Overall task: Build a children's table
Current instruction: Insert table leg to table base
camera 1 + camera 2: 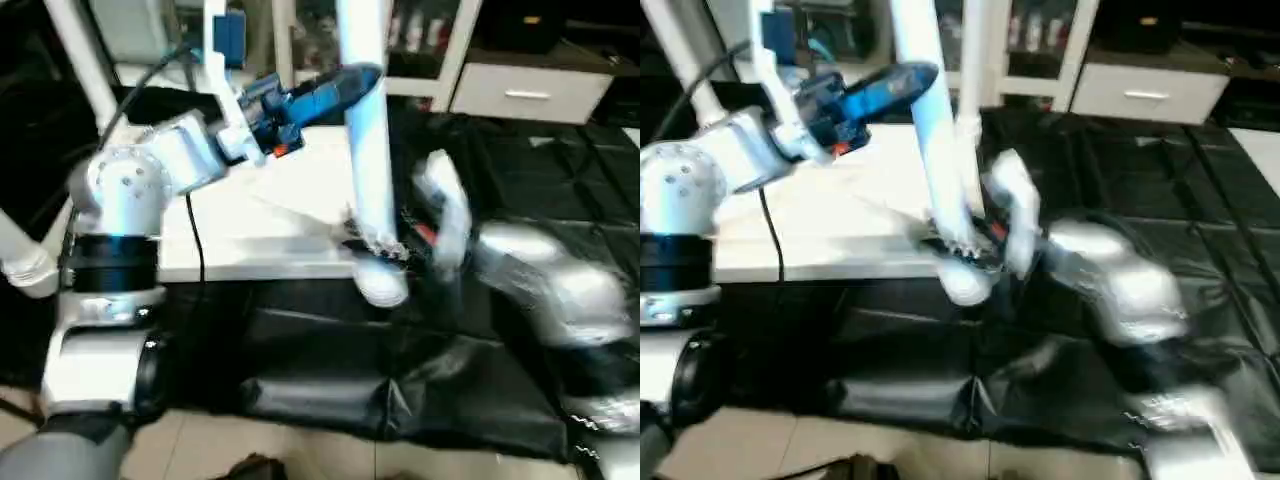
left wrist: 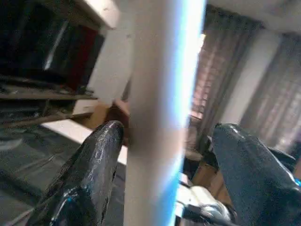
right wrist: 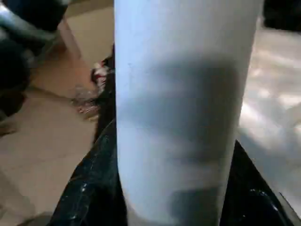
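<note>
**Right wrist view: one claw holds an upright table leg while the other stands loose**

My right claw [image 1: 965, 238] is clenched on the leg [image 1: 368, 150], low down near its rounded lower end. Both black fingers [image 3: 89, 188] press against the white tube from either side.

My left claw [image 1: 335, 85] is higher up the same leg and is released. One of its fingers lies just beside the tube, and the other finger [image 2: 249, 169] stands clearly apart from it.

The leg stands nearly upright. Its lower end is in the air, in front of the near edge of the white tabletop [image 1: 270, 200], which lies flat on the black-covered desk [image 1: 520, 170]. The end is neither seated in a corner socket nor resting beside it.

As I judge it, the main risk is tipping. The leg is long and held firmly only near its foot, so any sideways pull could swing its top over. The loose left claw might not stop that.

If the end is not lined up with the socket, pushing down could skid it off the corner and over the near edge of the desk. It could also shove the tabletop across the slippery cover.
</note>
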Motion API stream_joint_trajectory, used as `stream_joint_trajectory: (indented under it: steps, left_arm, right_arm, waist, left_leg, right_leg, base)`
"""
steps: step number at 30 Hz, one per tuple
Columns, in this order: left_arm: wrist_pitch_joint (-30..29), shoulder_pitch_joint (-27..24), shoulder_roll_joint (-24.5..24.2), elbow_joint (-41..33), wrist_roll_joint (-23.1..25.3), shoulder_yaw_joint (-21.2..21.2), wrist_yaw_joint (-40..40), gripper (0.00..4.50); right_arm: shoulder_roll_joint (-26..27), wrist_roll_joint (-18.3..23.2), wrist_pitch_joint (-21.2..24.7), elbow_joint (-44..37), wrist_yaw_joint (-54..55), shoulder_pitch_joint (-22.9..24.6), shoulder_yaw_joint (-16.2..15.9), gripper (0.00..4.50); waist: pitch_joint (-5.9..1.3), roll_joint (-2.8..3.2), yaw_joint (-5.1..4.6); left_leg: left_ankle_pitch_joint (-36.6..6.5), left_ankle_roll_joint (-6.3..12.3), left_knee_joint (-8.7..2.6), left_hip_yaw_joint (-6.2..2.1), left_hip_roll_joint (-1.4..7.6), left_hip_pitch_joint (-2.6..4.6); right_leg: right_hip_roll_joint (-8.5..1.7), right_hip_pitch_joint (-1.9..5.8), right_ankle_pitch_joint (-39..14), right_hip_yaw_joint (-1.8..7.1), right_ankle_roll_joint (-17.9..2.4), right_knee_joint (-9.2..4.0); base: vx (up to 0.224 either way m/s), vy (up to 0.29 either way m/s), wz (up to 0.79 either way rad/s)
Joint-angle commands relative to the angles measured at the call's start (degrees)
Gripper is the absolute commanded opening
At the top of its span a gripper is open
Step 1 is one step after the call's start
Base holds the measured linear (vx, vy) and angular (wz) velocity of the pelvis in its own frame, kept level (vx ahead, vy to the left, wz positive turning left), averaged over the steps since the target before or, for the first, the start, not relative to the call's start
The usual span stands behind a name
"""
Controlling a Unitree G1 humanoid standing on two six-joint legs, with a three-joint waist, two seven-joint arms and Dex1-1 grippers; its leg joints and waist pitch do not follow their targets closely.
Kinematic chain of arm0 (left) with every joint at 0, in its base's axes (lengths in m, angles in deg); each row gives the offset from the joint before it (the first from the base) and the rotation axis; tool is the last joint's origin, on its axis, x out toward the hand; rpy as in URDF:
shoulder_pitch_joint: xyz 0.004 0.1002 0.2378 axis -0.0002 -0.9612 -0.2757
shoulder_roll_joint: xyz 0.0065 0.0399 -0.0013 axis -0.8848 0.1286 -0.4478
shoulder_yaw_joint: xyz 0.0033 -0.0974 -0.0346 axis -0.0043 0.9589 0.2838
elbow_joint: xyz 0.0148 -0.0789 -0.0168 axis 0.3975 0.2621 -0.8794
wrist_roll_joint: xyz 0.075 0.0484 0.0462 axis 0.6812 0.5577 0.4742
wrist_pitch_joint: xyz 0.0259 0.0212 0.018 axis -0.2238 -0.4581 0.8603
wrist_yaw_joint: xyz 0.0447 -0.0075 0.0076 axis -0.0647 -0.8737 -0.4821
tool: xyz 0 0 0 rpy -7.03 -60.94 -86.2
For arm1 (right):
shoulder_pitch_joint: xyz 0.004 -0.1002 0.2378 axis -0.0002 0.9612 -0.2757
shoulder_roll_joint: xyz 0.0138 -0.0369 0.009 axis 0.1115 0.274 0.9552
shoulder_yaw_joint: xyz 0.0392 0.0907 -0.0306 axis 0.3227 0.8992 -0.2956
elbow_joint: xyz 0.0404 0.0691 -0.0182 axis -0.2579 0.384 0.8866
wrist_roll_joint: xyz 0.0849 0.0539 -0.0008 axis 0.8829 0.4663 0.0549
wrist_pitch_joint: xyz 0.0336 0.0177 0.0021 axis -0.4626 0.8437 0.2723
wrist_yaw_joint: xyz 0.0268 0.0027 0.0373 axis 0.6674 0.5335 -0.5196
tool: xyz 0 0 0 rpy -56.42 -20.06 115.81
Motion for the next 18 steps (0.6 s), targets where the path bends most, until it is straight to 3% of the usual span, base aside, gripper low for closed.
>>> stream_joint_trajectory:
  steps: [1, 2, 3, 6, 12, 18]
  left_arm:
    - [-0.2, 0.1, -0.2, -1.1, -0.7, -1.1, 2.3, 3.43]
    - [-0.5, 0.3, -0.3, -1.0, -1.0, -1.0, 3.0, 3.43]
    - [-1.3, 0.4, -0.4, -1.0, -2.0, -0.7, 4.2, 3.43]
    - [-2.2, 0.5, -0.6, -1.1, -3.1, -0.7, 5.8, 3.43]
    - [-2.6, -0.4, -1.8, -1.8, -3.4, -3.0, 11.5, 2.88]
    - [-3.6, -1.3, -1.2, -3.7, -4.0, -3.4, 11.4, 2.43]
  right_arm:
    - [-0.7, 1.9, 2.1, -2.3, -2.6, -0.3, -0.2, 1.88]
    - [-1.4, 2.2, 2.9, -2.5, -3.5, 0.0, -0.3, 1.88]
    - [-2.6, 2.5, 3.7, -2.9, -5.0, 0.2, -0.7, 1.88]
    - [-3.9, 2.6, 4.8, -3.4, -6.7, 0.6, -1.4, 1.88]
    - [-6.6, 4.2, 8.4, -6.8, -8.9, 1.2, -3.3, 1.88]
    - [-5.7, 2.8, 8.3, -5.7, -8.6, -0.1, -4.0, 1.88]
  waist:
    - [-4.57, 0.92, -0.06]
    - [-4.54, 0.70, -0.15]
    - [-4.54, 0.95, -0.12]
    - [-4.48, 0.85, -0.06]
    - [-4.62, 0.82, -0.06]
    - [-4.62, 0.62, -0.08]
  left_leg:
    - [-7.6, -0.18, -4.69, -2.30, 4.17, 2.33]
    - [-8.4, -0.37, -4.76, -2.23, 4.12, 2.44]
    - [-9.0, -1.04, -4.76, -2.37, 4.17, 2.41]
    - [-9.5, -1.27, -4.83, -2.35, 4.15, 2.43]
    - [-8.3, -0.64, -4.79, -2.41, 4.19, 2.31]
    - [-8.4, -0.85, -4.78, -2.42, 4.21, 2.28]
  right_leg:
    - [-3.62, 2.58, -1.8, 2.00, -16.7, -3.15]
    - [-3.54, 2.56, -2.7, 1.97, -16.7, -3.40]
    - [-3.76, 2.49, -4.1, 2.09, -16.3, -3.47]
    - [-3.66, 2.53, -5.6, 2.08, -15.8, -3.73]
    - [-3.57, 2.40, -4.2, 2.06, -15.8, -3.54]
    - [-3.72, 2.35, -5.0, 2.08, -16.0, -3.57]
  base:
    - [0.000, 0.000, 0.00]
    - [0.000, 0.000, 0.00]
    - [0.000, 0.000, 0.00]
    - [0.000, 0.000, 0.00]
    - [0.000, 0.000, 0.00]
    - [0.000, 0.000, 0.00]
